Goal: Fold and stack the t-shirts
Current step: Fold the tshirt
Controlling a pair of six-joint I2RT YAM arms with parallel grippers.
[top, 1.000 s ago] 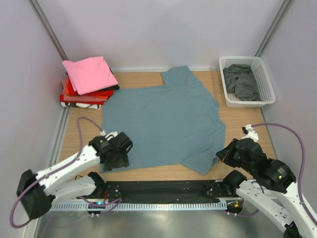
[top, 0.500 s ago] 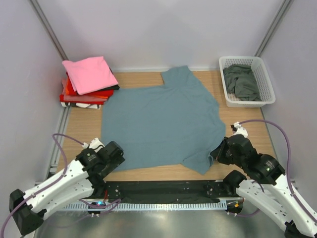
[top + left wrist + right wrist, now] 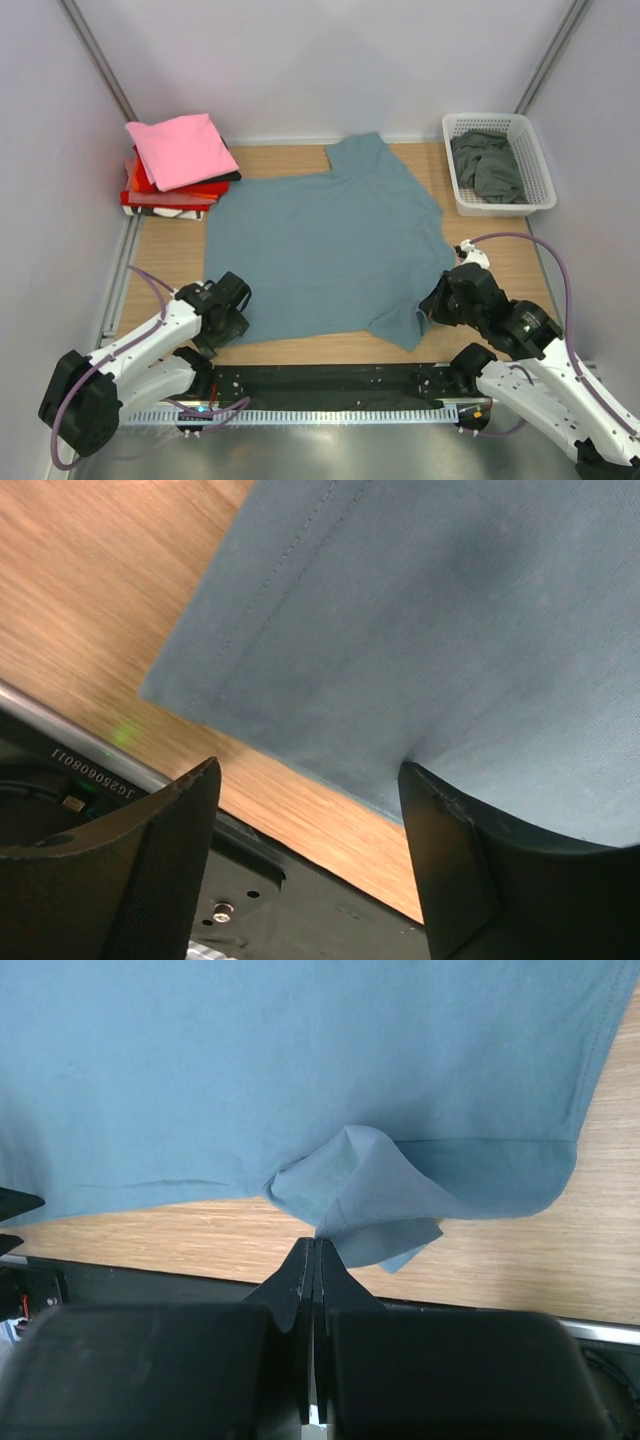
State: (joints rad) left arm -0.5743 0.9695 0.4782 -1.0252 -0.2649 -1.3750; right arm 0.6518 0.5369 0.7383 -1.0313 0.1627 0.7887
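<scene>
Blue t-shirt (image 3: 330,250): flat on desk (image 3: 170,255). R fingers (image 3: 300,1290): closed, pinching its near-R sleeve fold. L fingers (image 3: 150,870): open at its near-L hem corner; lower, grip 2 layers, lift w/ R.

The top external camera looks down on the whole table (image 3: 165,250) from above its near edge. Both wrist cameras sit close over the near hem of the slate-blue t-shirt (image 3: 330,240).

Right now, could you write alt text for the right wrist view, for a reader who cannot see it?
The right gripper, shut, pinches a raised fold at the edge of a slate-blue t-shirt spread on a wooden table.
</scene>
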